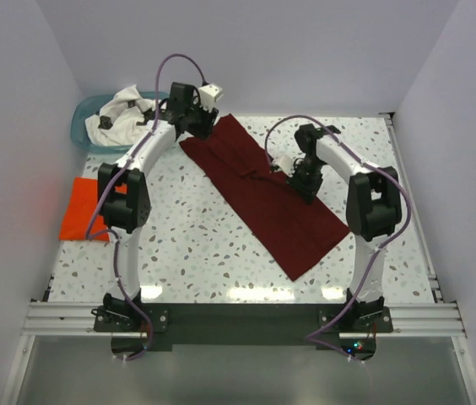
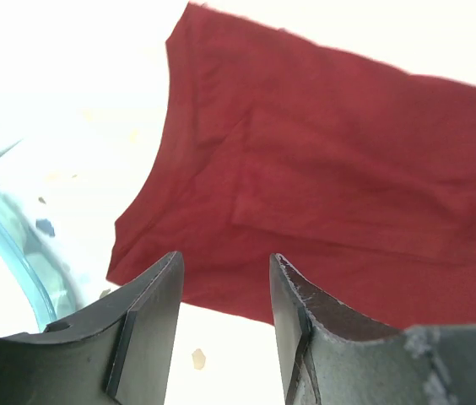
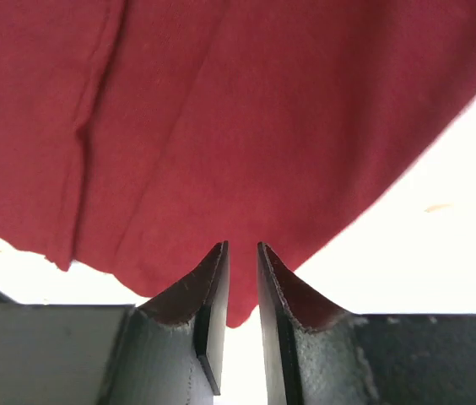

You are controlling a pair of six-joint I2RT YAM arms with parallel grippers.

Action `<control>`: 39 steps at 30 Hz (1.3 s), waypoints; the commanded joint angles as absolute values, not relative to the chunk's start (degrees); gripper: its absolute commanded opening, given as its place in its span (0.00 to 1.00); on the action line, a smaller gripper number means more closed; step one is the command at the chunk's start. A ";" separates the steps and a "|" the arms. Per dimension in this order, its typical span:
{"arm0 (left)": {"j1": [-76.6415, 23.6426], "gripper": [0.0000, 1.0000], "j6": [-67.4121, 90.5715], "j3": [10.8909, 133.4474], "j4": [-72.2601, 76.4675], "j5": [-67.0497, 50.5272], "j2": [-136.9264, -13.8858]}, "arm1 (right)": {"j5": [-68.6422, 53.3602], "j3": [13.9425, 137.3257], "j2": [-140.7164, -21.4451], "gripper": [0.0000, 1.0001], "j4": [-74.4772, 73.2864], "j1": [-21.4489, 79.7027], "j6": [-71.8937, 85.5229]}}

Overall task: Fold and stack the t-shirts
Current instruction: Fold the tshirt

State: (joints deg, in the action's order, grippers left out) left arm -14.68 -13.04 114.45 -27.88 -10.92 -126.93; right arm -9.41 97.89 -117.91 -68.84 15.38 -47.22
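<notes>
While the left claw (image 2: 225, 257) is open, the dark maroon cloth t-shirt (image 1: 246, 202) is under the right claw (image 3: 242, 246) for folding.

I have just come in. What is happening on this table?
Two robot arms work on a maroon t-shirt, laid as a long strip across the table. The left claw is open at its far end, holding nothing. The right claw is almost closed at the shirt's edge; a grip is unclear. An orange-red t-shirt lies at the left, a white one in the teal basket.

Top camera overhead, far; both wrist cameras close, sharing maroon t-shirt (image 1: 255, 215).
</notes>
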 commanded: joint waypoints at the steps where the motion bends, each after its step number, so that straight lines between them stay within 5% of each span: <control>1: -15.03 0.50 -11.34 112.77 -28.12 -13.80 -122.88 | -5.81 95.38 -120.85 0.23 -66.54 17.31 -48.51; 15: -15.73 0.50 -11.25 106.27 -36.02 -16.79 -119.44 | -7.55 83.24 -120.77 0.21 -66.35 30.31 -48.08; 25: -18.37 0.48 -10.90 103.71 -40.34 -17.75 -125.41 | -29.69 86.38 -118.30 0.29 -66.97 46.14 -36.48; 30: -18.63 0.48 -11.07 105.37 -41.48 -18.19 -130.41 | -36.02 92.10 -116.90 0.40 -70.04 43.08 -35.86; 39: -18.55 0.46 -9.94 123.45 -43.42 -18.37 -144.73 | -31.31 103.96 -120.14 0.38 -58.21 25.06 -29.10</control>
State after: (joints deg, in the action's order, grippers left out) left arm -18.68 -11.09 117.49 -42.85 -18.09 -138.08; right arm -33.54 100.16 -119.63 -65.60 28.67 -33.71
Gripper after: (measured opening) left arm 0.459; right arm 0.385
